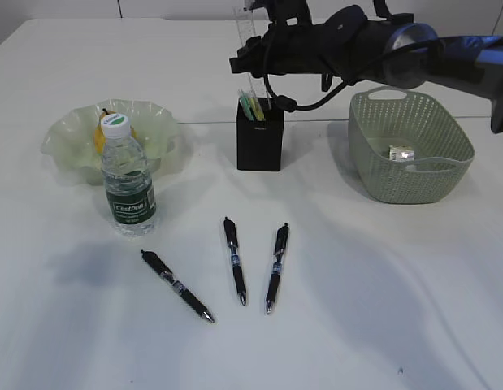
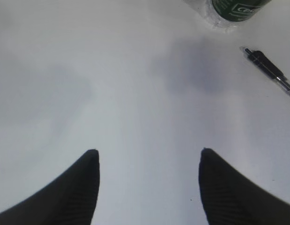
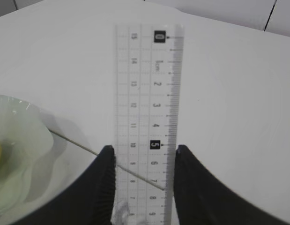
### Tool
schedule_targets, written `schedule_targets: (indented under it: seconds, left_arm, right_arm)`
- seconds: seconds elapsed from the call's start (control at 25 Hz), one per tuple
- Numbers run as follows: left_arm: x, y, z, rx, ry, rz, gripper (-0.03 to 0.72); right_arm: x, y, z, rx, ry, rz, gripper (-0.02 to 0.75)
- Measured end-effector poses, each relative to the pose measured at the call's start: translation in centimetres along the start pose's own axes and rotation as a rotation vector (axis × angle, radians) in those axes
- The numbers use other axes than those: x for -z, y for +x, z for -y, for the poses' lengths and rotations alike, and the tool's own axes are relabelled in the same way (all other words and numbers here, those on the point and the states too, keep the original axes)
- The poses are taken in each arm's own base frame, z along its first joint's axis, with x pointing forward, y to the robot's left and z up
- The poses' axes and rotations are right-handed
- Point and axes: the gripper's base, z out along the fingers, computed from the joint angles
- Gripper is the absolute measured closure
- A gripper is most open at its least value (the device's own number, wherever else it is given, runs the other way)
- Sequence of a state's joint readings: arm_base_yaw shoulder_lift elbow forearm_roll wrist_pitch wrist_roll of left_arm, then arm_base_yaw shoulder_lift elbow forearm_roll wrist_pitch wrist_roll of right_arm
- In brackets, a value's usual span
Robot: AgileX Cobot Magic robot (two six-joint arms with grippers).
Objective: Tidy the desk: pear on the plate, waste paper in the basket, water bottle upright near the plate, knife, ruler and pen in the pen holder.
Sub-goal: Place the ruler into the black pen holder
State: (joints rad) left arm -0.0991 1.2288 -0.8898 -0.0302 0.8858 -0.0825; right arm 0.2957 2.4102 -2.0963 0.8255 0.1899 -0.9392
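My right gripper [image 1: 253, 58] [image 3: 144, 149] is shut on a clear ruler [image 1: 248, 28] [image 3: 147, 84] and holds it upright, its lower end in the black pen holder [image 1: 260, 145]. A green knife [image 1: 249, 104] stands in the holder. The pear [image 1: 99, 134] lies on the pale green plate [image 1: 64, 142]. The water bottle [image 1: 127, 183] [image 2: 234, 9] stands upright in front of the plate. Three black pens [image 1: 177, 286] [image 1: 235, 260] [image 1: 276, 268] lie on the table; one shows in the left wrist view [image 2: 271, 70]. My left gripper [image 2: 147, 154] is open and empty over bare table.
A green basket [image 1: 446, 130] at the right holds a crumpled paper [image 1: 401, 152]. The plate's edge [image 3: 23, 140] shows low at the left of the right wrist view. My right arm reaches across above the basket and holder.
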Motion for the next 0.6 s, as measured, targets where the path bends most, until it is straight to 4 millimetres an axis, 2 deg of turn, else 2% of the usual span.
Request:
schedule_targets:
  seconds: [0.36, 0.6]
  left_arm:
    - [0.0, 0.0, 0.0, 0.000, 0.000, 0.003, 0.222]
    - [0.0, 0.0, 0.0, 0.000, 0.000, 0.003, 0.222]
  right_arm:
    - [-0.9, 2.1, -0.7, -0.002, -0.075, -0.083, 0.464]
    - [-0.9, 2.2, -0.7, -0.002, -0.077, -0.085, 0.425]
